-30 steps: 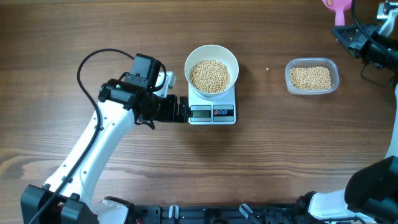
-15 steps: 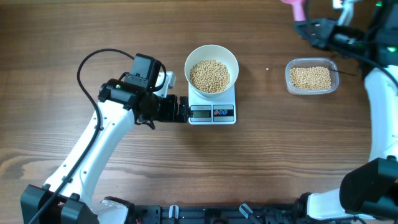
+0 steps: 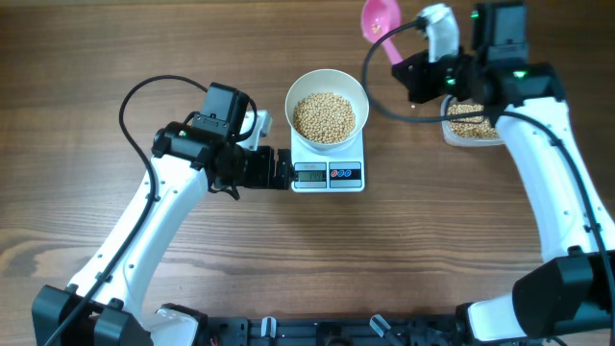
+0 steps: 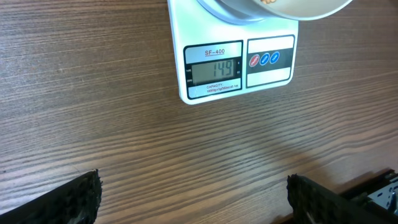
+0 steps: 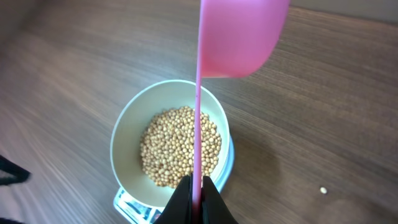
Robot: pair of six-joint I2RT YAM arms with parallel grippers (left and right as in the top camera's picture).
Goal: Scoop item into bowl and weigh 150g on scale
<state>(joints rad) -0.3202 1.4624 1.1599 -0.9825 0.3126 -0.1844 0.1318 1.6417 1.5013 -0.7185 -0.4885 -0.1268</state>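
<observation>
Left end effector [image 3: 282, 170]: released, jaws spread wide, low over the desk [image 3: 86, 58] just left of the scale, its camera aimed at the display; unmoved over the last second.
Scale [image 3: 329, 173]: near desk centre, under the bowl; in the left wrist view the display [image 4: 214, 70] reads 149, one short of the target.
Bowl [image 3: 327, 77]: white, seated on the scale platform, same spot as before.
Item, beans [image 3: 324, 117]: a heap covering the bowl floor; a second lot lies in the tub.
Scoop [image 3: 380, 17]: pink, raised, up and to the right of the bowl, not over it.
Right end effector [image 3: 413, 75]: clenched on the scoop's handle.
Tub [image 3: 471, 130]: clear plastic, right of the scale, well apart from it.
Changed: the right arm has swung in from the far right corner and now stands between tub and bowl.
Meaning: judged a final top-up; only a bean or two is wanted, so overshoot is the risk.
Hidden: part of the tub lies under the right arm; the right wrist view gives only the scoop's underside [image 5: 239, 37], so its load cannot be told; the bowl is cut off in the left wrist view.
</observation>
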